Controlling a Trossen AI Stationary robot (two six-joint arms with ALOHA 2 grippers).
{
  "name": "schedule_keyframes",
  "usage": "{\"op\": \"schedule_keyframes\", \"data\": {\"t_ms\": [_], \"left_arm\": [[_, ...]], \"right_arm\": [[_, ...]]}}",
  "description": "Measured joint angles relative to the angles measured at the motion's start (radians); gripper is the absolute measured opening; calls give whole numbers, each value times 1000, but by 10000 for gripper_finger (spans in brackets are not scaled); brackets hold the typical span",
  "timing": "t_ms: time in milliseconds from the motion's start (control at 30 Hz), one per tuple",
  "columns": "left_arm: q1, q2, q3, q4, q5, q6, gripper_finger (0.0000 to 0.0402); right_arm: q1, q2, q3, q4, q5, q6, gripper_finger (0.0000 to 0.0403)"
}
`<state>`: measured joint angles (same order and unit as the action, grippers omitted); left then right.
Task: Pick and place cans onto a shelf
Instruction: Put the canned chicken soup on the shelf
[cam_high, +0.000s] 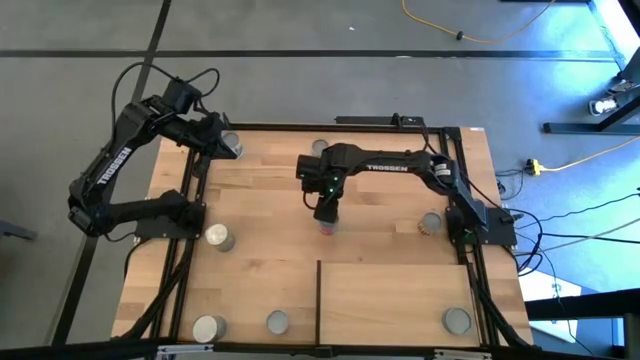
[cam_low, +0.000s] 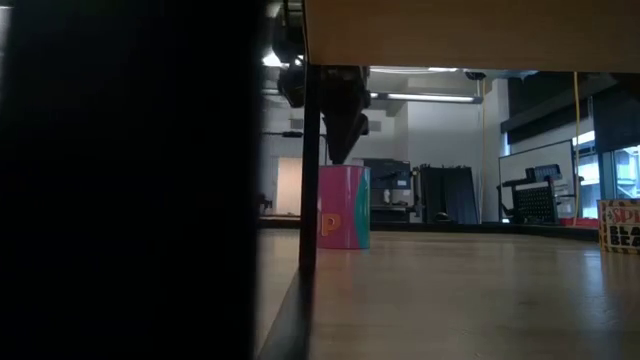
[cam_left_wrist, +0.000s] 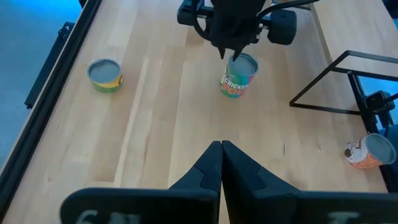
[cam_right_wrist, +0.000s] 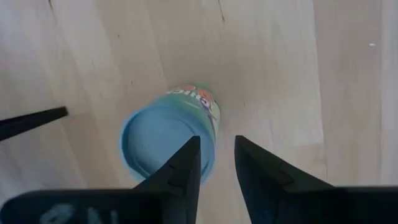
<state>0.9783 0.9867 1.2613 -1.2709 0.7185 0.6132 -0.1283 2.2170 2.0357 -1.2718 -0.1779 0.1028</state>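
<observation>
A can (cam_high: 328, 228) with a red-pink and teal label (cam_low: 343, 207) stands upright on its base at mid-table. My right gripper (cam_right_wrist: 217, 163) is open just above it and points down. One finger is over the can's top (cam_right_wrist: 163, 142), the other outside its wall; no touch shows. My left gripper (cam_left_wrist: 221, 152) is shut on nothing and held high at the far left corner (cam_high: 222, 140). The shelf (cam_high: 395, 300), a raised light-wood panel with a black strip on its left edge, fills the near right. One can (cam_high: 457, 320) stands on it.
Other cans stand around the table: far left (cam_high: 232, 145), far middle (cam_high: 320, 147), left (cam_high: 218, 237), near left (cam_high: 208, 327) and near middle (cam_high: 277, 322). One stands upright at the right (cam_high: 432, 222). The shelf's black post (cam_low: 310, 170) stands near the labelled can.
</observation>
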Motion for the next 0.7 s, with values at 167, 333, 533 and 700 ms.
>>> {"op": "schedule_keyframes", "data": {"t_ms": [167,333,533,700], "left_arm": [[0,0,0,0,0,0,0],[0,0,0,0,0,1,0],[0,0,0,0,0,1,0],[0,0,0,0,0,2,0]], "right_arm": [[0,11,2,-25,-27,-3,100],[0,34,0,-36,-28,-7,100],[0,60,2,-32,-30,-13,100],[-1,75,5,-32,-36,-37,91]]}}
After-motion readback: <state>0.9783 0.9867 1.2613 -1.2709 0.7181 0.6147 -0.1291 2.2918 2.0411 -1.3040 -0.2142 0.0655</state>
